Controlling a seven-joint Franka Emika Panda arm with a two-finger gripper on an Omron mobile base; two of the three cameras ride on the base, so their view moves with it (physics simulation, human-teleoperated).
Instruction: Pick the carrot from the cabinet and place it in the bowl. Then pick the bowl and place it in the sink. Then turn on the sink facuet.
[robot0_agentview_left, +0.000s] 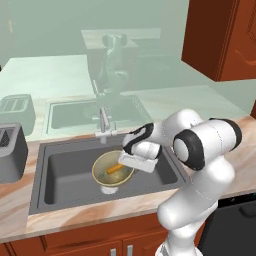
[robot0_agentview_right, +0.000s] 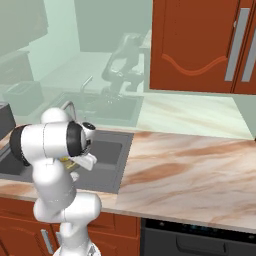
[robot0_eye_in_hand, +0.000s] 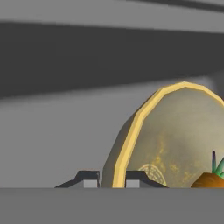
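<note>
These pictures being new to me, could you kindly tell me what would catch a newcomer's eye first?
The olive-gold bowl draws the eye, in the dark grey sink with the carrot lying inside it. The gripper straddles the bowl's rim, one fingertip on each side. Behind the basin stands the silver sink facuet.

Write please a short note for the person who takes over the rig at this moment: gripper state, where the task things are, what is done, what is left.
Gripper: its fingers sit one on each side of the bowl's rim, in the hand view; whether they press it I cannot tell.
Bowl: inside the sink, near the middle; whether it rests on the bottom I cannot tell.
Carrot: lying in the bowl.
Faucet: behind the sink, untouched; no water is visible.
Done: carrot in the bowl, bowl brought into the sink.
Left: let go of the bowl if it is gripped, lift the arm out, then turn on the faucet.
</note>
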